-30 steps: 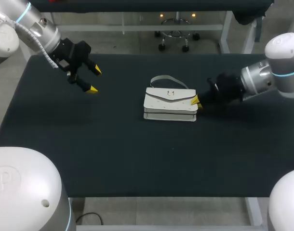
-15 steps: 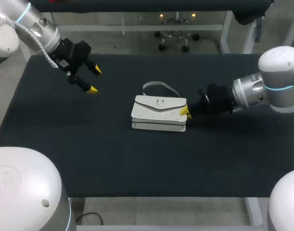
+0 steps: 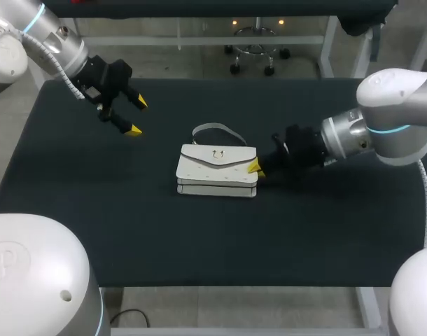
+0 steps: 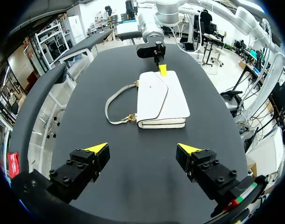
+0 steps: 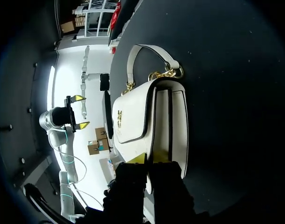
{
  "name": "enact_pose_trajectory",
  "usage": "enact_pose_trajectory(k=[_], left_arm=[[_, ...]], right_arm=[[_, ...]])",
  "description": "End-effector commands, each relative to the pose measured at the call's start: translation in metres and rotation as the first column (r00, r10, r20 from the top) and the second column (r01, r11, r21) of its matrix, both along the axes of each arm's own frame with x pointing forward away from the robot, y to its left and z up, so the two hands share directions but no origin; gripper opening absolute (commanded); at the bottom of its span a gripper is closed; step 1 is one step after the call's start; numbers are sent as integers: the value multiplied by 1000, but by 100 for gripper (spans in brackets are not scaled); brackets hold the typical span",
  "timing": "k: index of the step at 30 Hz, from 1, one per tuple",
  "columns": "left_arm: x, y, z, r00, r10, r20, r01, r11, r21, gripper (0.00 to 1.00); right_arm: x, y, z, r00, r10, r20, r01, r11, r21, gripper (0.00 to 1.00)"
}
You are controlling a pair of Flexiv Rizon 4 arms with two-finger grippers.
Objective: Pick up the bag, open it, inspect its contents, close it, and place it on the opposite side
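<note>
The bag (image 3: 215, 169) lies mid-surface (image 3: 129, 231), its long axis left to right. Our right gripper (image 3: 255, 169) is clamped on its right end. Our left gripper (image 3: 138, 116), fingers apart, hangs near the far-left corner.

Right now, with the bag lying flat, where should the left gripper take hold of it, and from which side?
Grip the handle. It loops out from the bag's far edge, clear of the body, a thin strap the open left gripper could probably pinch from above. The right gripper sits at the bag's right end.
</note>
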State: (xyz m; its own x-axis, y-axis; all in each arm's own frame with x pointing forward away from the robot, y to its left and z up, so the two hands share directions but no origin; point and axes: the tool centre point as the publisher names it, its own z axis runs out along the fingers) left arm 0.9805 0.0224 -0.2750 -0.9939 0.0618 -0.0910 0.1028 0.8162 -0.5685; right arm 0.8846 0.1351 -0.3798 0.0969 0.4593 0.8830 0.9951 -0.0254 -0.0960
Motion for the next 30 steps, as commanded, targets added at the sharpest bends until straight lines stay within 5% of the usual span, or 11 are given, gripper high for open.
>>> enact_pose_trajectory(k=[1, 21, 22, 23, 24, 30], left_arm=[[0, 0, -1, 1000, 0, 2, 0, 1000, -2, 100], [0, 0, -1, 1000, 0, 2, 0, 1000, -2, 100], [0, 0, -1, 1000, 0, 2, 0, 1000, -2, 100], [0, 0, -1, 1000, 0, 2, 0, 1000, -2, 100], [0, 0, -1, 1000, 0, 2, 0, 1000, -2, 100], [0, 0, -1, 1000, 0, 2, 0, 1000, -2, 100]], right_arm=[[-2, 2, -3, 1000, -2, -1, 2, 1000, 3, 0], [-2, -1, 0, 1000, -12, -12, 11, 1000, -6, 0], [-2, -1, 0, 1000, -12, -14, 12, 1000, -5, 11], [-2, -1, 0, 1000, -13, -15, 13, 1000, -5, 40], [-3, -1, -1, 1000, -17, -16, 17, 1000, -7, 97], [-6, -9, 6, 999, -37, -11, 37, 998, -43, 100]])
